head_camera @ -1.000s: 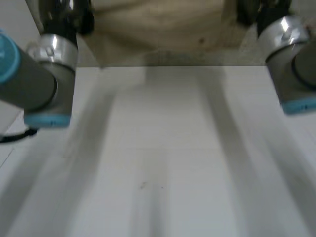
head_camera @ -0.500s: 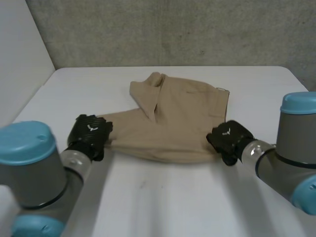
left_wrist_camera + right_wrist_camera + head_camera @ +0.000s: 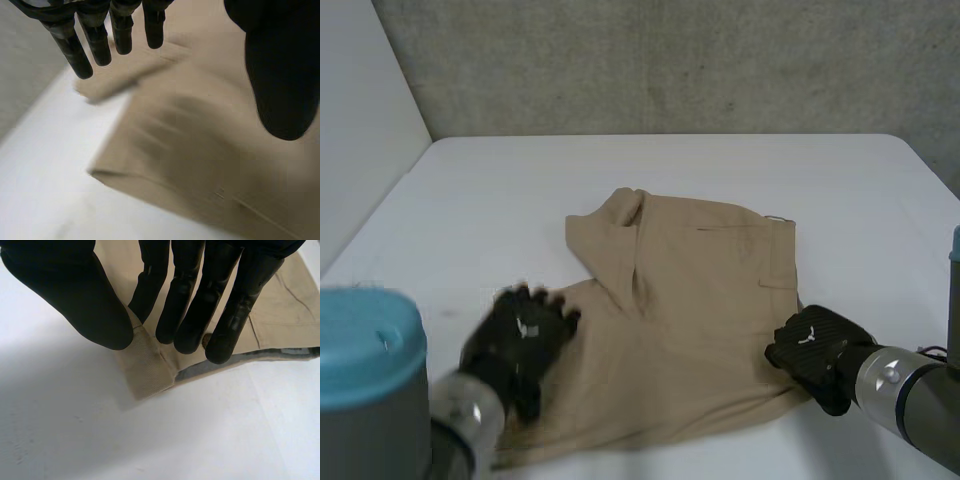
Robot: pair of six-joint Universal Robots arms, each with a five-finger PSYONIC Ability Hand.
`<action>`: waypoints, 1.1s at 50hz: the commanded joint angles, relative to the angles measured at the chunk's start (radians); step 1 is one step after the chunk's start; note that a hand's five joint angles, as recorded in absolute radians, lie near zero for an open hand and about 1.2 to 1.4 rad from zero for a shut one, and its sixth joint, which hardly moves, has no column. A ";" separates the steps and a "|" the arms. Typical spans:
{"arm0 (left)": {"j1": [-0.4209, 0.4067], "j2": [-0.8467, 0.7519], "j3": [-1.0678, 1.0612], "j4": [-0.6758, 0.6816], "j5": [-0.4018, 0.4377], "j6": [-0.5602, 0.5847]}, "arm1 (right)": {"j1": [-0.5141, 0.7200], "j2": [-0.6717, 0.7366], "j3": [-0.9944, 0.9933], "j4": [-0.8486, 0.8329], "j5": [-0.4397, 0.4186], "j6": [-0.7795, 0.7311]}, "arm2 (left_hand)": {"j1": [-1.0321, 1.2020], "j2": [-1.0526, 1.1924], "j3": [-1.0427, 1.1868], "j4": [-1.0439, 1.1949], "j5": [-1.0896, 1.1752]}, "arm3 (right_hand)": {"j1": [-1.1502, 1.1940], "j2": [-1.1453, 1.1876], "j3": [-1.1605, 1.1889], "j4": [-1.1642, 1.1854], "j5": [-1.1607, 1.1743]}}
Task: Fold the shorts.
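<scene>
Now, in the head view, tan shorts [image 3: 690, 300] are lying mid-frame on the white worktop [image 3: 520, 180]. The left hand [image 3: 520, 340] is over their leg at lower left, and the right hand [image 3: 815, 350] is at their waistband, lower right. Left wrist view: straight, spread fingers [image 3: 120, 30] are holding nothing above the cloth. Right wrist view: thumb and fingers [image 3: 185, 300] are pinching the waistband corner.

Black hands [image 3: 520, 335], grey arms [image 3: 910, 390], light-blue caps [image 3: 365, 345]

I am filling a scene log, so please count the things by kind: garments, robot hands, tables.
shorts: 1
hands: 2 (left hand, right hand)
table: 1
Total: 4
</scene>
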State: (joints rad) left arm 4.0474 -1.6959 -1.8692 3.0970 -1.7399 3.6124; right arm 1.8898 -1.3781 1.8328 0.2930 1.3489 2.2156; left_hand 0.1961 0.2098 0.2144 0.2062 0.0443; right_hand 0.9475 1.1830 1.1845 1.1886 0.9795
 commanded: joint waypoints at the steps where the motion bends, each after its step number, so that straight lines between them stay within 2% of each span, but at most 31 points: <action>1: 0.117 -0.048 0.160 0.141 0.092 0.002 | -0.004 0.002 0.031 -0.078 0.001 0.006 | 0.129 0.115 0.110 0.119 0.106 | 0.449 0.213 0.212 0.208 0.242; 3: 0.134 -0.085 0.192 0.166 0.161 0.000 | -0.005 0.002 0.037 -0.093 0.001 0.007 | 0.182 0.168 0.163 0.171 0.159 | 0.449 0.213 0.212 0.208 0.242; 4: 0.158 -0.128 0.229 0.189 0.237 0.000 | -0.005 0.002 0.039 -0.100 0.001 0.009 | 0.252 0.238 0.233 0.241 0.229 | 0.449 0.213 0.212 0.208 0.242; 7: 0.208 -0.189 0.297 0.203 0.342 -0.008 | -0.003 0.002 0.049 -0.120 0.001 0.027 | 0.331 0.318 0.313 0.321 0.309 | 0.449 0.213 0.212 0.208 0.242; 8: 0.234 -0.232 0.344 0.203 0.405 -0.011 | -0.003 0.002 0.052 -0.124 0.000 0.033 | 0.361 0.347 0.342 0.350 0.338 | 0.449 0.213 0.212 0.208 0.242; 12: 0.261 -0.362 0.454 0.207 0.526 -0.011 | -0.003 0.004 0.065 -0.144 0.000 0.050 | 0.443 0.429 0.425 0.433 0.420 | 0.449 0.213 0.212 0.208 0.242; 16: 0.266 -0.482 0.573 0.212 0.595 -0.008 | -0.003 0.005 0.080 -0.164 0.000 0.056 | 0.472 0.459 0.454 0.462 0.450 | 0.449 0.213 0.212 0.208 0.242; 27: 0.257 -0.750 0.846 0.212 0.665 0.006 | -0.004 0.027 0.121 -0.225 0.000 0.095 | 0.420 0.406 0.402 0.410 0.397 | 0.449 0.213 0.212 0.208 0.242; 34: 0.248 -0.841 0.953 0.200 0.691 0.046 | -0.006 0.030 0.126 -0.235 0.000 0.104 | 0.338 0.324 0.319 0.327 0.315 | 0.449 0.213 0.212 0.208 0.242; 38: 0.242 -0.880 1.015 0.166 0.691 0.077 | -0.006 0.030 0.126 -0.238 0.000 0.107 | 0.314 0.300 0.296 0.304 0.291 | 0.449 0.213 0.212 0.208 0.242; 44: 0.237 -0.949 1.128 0.031 0.691 0.158 | -0.008 0.030 0.126 -0.239 -0.002 0.107 | 0.311 0.297 0.293 0.301 0.288 | 0.449 0.213 0.212 0.208 0.242; 48: 0.232 -0.981 1.182 -0.041 0.680 0.225 | -0.006 0.030 0.128 -0.239 -0.004 0.107 | 0.381 0.368 0.363 0.371 0.358 | 0.449 0.213 0.212 0.208 0.242; 55: 0.232 -0.999 1.228 -0.096 0.672 0.246 | -0.008 0.030 0.131 -0.248 -0.011 0.107 | 0.610 0.596 0.592 0.600 0.587 | 0.449 0.213 0.212 0.208 0.242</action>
State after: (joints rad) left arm 4.2803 -2.6797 -0.6791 3.0473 -1.0592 3.8341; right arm 1.8834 -1.3484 1.9609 0.0514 1.3435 2.3227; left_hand 0.6150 0.6000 0.5990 0.6028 0.4280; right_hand 0.9569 1.1830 1.1845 1.1886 0.9863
